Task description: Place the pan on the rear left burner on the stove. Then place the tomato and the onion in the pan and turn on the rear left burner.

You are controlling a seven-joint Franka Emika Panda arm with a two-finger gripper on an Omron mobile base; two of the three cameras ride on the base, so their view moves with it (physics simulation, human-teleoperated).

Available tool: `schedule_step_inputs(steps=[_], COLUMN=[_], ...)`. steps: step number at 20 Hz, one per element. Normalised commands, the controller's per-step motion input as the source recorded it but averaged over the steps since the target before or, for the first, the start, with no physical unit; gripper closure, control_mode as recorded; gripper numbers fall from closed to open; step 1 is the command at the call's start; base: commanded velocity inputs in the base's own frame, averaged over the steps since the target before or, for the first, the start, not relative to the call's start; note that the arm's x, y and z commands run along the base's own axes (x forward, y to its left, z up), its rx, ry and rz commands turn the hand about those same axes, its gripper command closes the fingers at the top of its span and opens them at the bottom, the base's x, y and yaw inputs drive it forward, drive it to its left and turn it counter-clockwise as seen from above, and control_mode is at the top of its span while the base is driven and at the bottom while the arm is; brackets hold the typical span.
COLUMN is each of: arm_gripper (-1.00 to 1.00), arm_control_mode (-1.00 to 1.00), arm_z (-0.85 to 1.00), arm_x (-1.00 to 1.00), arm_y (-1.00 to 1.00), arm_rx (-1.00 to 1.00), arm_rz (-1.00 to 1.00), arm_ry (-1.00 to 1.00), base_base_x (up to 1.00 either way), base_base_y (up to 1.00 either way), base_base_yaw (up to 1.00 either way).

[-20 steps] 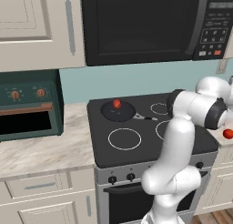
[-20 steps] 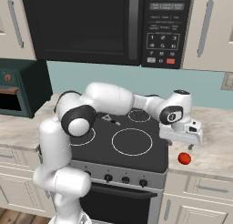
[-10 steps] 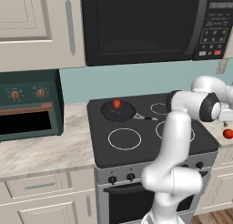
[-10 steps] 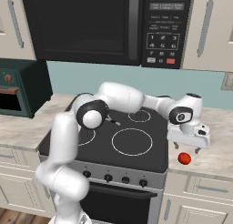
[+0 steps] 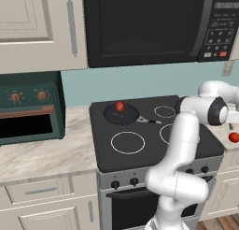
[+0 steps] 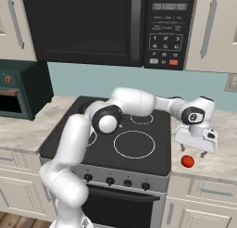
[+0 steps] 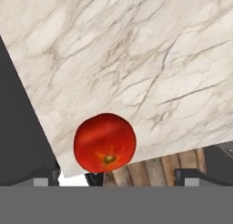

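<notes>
Here the open jaws hover above the tomato (image 7: 105, 142) on the counter (image 7: 136, 59)

stove (image 5: 140, 152) top smooth black glass, front panel silver metal; pan (image 5: 121, 114) matt black; tomato (image 7: 104, 142) glossy red skin; counter (image 7: 136, 59) polished veined marble; floor (image 7: 150, 170) wood planks; arm (image 6: 134, 102) glossy white plastic; countertop oven (image 5: 28, 107) dark green, satin
</notes>
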Motion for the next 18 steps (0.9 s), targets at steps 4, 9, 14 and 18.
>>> schedule_step_inputs(steps=[4, 9, 14, 18], arm_gripper=[-1.00, -1.00, -1.00, -1.00], arm_control_mode=[-1.00, -1.00, -1.00, -1.00], arm_z=[-0.30, -0.29, -0.18, -0.07], arm_x=[0.03, -0.01, 0.00, 0.00], arm_y=[0.00, 0.01, 0.09, 0.24], arm_rx=[0.05, 0.01, 0.00, 0.02], arm_rz=[0.00, 0.00, 0.00, 0.00], arm_ry=[0.07, 0.05, 0.02, 0.01], base_base_x=[0.00, 0.00, 0.00, 0.00], base_base_y=[0.00, 0.00, 0.00, 0.00], base_base_yaw=[0.00, 0.00, 0.00, 0.00])
